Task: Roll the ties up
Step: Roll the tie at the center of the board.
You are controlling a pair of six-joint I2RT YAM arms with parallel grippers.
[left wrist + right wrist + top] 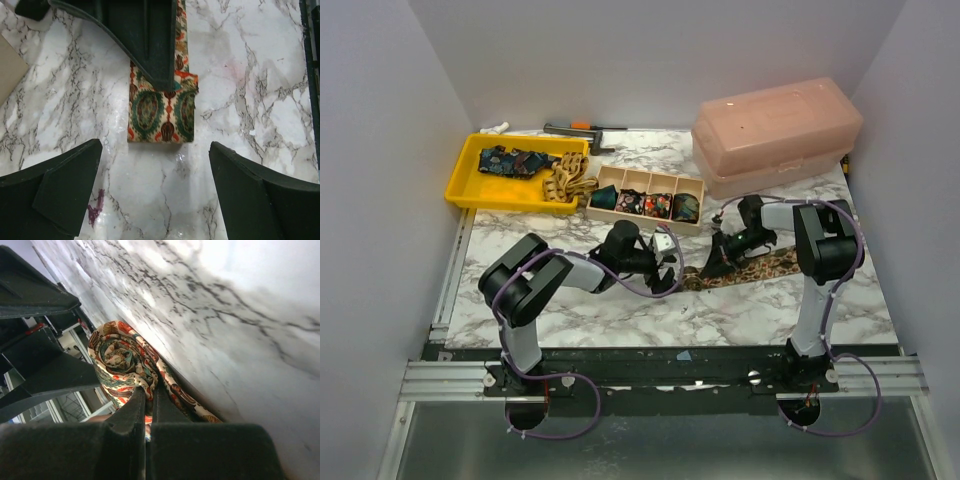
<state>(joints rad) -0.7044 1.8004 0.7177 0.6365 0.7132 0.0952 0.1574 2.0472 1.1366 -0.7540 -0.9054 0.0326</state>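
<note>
Right gripper (pixel 148 412) is pinching the paisley tie (pixel 122 365) shut-jawed at its started coil, which is lying on the marble tabletop (pixel 620 310) right of centre; left gripper (pixel 155 185) is hanging just above its end, jaws wide and empty. Rolling well is probably calling for a firm pinch and edges tracking square. Only the right wrist view is showing the spiral; the top view is showing the loose length trailing toward the right edge.

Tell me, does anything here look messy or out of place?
Only one thing: the tan tie sprawls over the rim of the yellow tray, partly spilling toward the wooden box. The half-rolled tie pinched in the right hand looks tidy.
</note>
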